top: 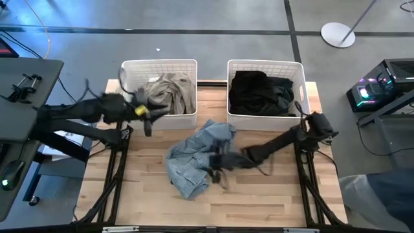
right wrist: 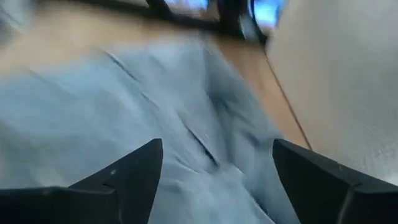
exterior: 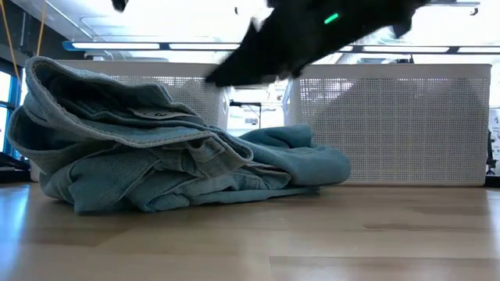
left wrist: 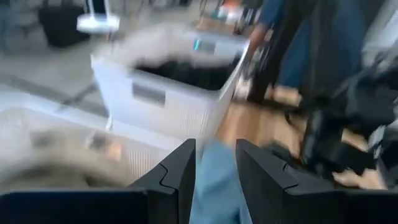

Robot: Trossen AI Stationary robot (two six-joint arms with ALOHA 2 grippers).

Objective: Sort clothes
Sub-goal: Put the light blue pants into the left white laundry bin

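Denim garment (top: 194,158): lay crumpled on the wooden worktop (top: 259,194), in front of both baskets.
Right fingers (top: 217,162): spread wide, empty, over the denim.
Left fingers (top: 147,116): narrowly parted, empty, by the left basket (top: 129,71) holding beige clothing (top: 169,94).
Right basket (top: 265,65): black clothes (top: 259,90).

Wide-spread jaws of the right gripper (right wrist: 214,177) above light blue denim garment (right wrist: 112,112) (wood table (right wrist: 62,28) beyond)

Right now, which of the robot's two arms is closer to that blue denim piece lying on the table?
The right. Its tool hangs open directly over the denim garment in the middle of the table. The left tool is off by the front of the basket holding beige clothes, clear of the denim.
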